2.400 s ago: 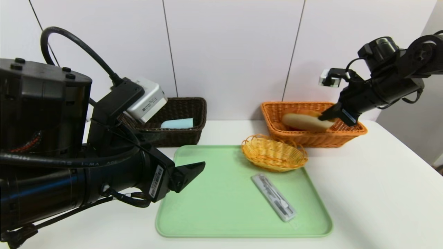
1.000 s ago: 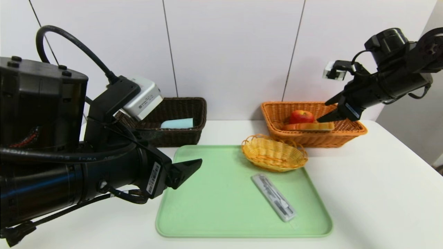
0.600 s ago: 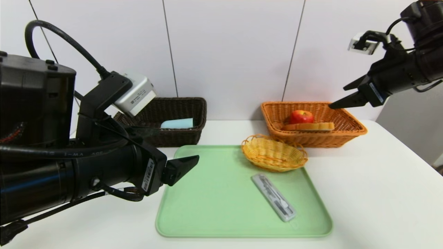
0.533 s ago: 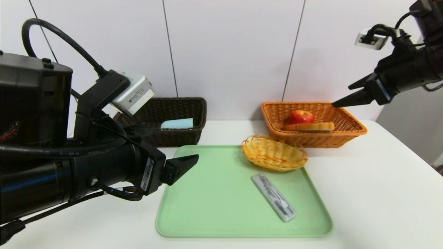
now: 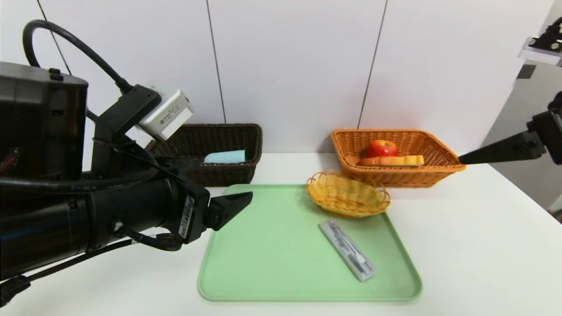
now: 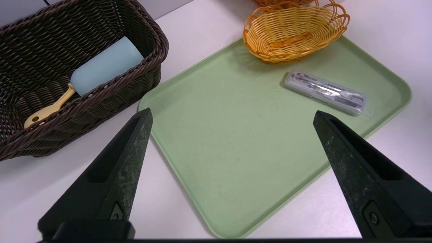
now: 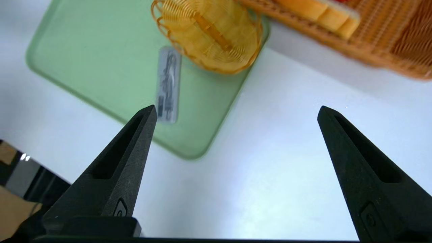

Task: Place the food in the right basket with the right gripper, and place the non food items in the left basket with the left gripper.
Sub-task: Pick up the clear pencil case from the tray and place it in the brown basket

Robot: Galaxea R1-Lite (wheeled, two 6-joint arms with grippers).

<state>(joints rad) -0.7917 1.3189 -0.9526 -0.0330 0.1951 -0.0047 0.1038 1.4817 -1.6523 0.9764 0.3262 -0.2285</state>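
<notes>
The orange right basket (image 5: 439,169) holds a red apple (image 5: 382,148) and a bread roll (image 5: 390,161). The dark brown left basket (image 5: 228,173) holds a pale blue brush (image 6: 104,65) with a yellow handle. A clear case of tools (image 5: 347,256) lies on the green tray (image 5: 272,263), alongside a small yellow wicker basket (image 5: 347,194). My right gripper (image 7: 236,111) is open and empty, high off the table's right side, clear of the orange basket. My left gripper (image 6: 231,114) is open and empty above the tray's near-left corner.
The white table (image 5: 483,245) stretches bare to the right of the tray. A white panelled wall (image 5: 290,66) stands right behind both baskets. The left arm's bulk (image 5: 66,210) fills the near left.
My right gripper has let go of the bread roll in the orange basket, opened wide and drawn back up and to the right. The left gripper has barely moved.
</notes>
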